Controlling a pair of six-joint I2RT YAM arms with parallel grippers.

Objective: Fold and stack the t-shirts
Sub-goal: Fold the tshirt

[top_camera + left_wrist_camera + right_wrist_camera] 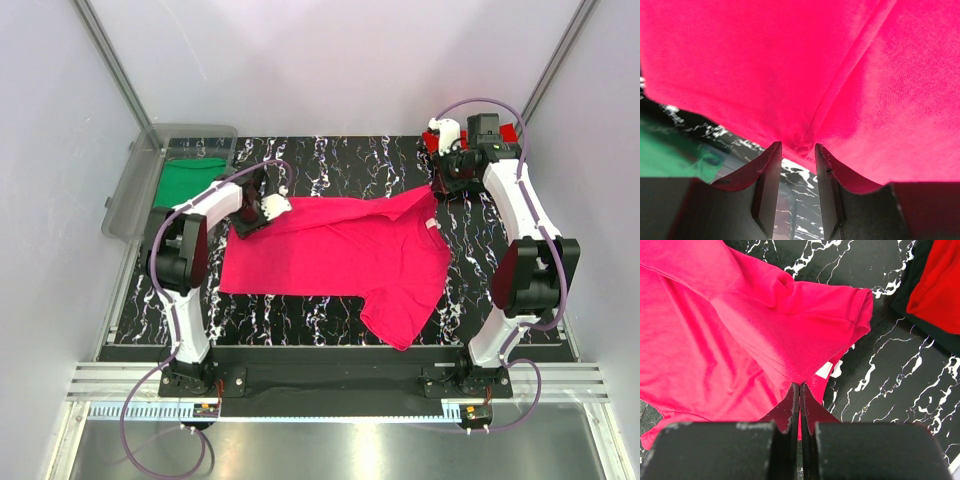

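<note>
A magenta-pink t-shirt (340, 255) lies spread on the black marble table (330, 160). My left gripper (250, 222) is at its far left corner. In the left wrist view the jaws (796, 150) stand apart, with a cloth fold (800, 100) just beyond the fingertips. My right gripper (438, 188) is shut on the shirt's far right edge (790, 335), next to the white neck label (824, 370). A red t-shirt (508, 132) lies behind the right wrist and also shows in the right wrist view (940, 285). A green t-shirt (190, 180) lies in the bin.
A clear plastic bin (150, 160) stands at the far left table edge. White walls and metal frame posts enclose the table on three sides.
</note>
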